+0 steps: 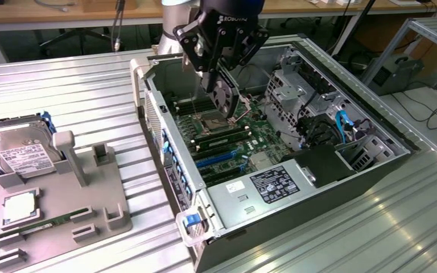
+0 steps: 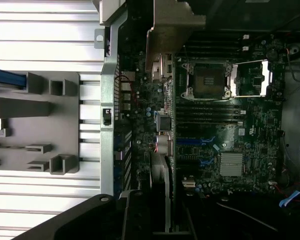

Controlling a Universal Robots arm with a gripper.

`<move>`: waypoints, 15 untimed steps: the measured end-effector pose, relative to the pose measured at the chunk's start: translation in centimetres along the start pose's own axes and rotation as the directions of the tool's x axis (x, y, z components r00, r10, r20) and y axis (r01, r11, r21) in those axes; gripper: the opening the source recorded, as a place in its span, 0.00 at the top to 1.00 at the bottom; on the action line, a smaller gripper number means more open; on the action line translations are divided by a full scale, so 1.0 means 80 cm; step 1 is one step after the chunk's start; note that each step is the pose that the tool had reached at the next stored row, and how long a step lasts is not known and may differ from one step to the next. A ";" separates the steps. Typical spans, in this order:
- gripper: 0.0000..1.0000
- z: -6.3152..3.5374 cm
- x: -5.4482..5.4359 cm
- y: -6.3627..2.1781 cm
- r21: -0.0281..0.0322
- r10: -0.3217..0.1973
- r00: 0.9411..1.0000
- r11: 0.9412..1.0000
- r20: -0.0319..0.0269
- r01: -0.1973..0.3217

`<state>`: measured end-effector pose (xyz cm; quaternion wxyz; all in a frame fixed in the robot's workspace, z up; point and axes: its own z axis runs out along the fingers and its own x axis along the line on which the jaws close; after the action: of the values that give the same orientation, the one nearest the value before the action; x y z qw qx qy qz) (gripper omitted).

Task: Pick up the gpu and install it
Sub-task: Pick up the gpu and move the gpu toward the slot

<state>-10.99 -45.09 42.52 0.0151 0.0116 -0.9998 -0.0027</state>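
My gripper [image 1: 220, 73] is shut on the gpu [image 1: 223, 95], a thin green card with a black round fan on one face. The card hangs upright from the fingers above the open computer case [image 1: 174, 170], well over the motherboard [image 1: 230, 142] near the empty processor socket [image 1: 217, 123]. In the wrist view the gpu [image 2: 164, 165] shows edge-on, running from my gripper [image 2: 162, 212] to its silver end bracket [image 2: 172, 27]. It lies alongside the rear wall of the case, over the blue expansion slots [image 2: 200, 142].
A grey holder tray [image 1: 59, 210] on the ribbed table at the exterior view's left carries a silver hard drive [image 1: 17, 151], a memory stick [image 1: 44, 224] and a square chip [image 1: 20, 206]. Inside the case stand a power supply [image 1: 268, 187], drive cages [image 1: 295, 85] and cables.
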 end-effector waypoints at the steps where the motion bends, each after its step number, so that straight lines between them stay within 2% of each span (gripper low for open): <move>1: 0.72 0.000 -0.002 0.000 0.000 0.000 1.000 1.000 0.000 0.000; 15: 0.72 0.002 -0.015 0.000 0.001 0.000 1.000 1.000 0.002 0.000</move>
<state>-9.79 -45.09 42.30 0.0140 0.0116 -0.9998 -0.0025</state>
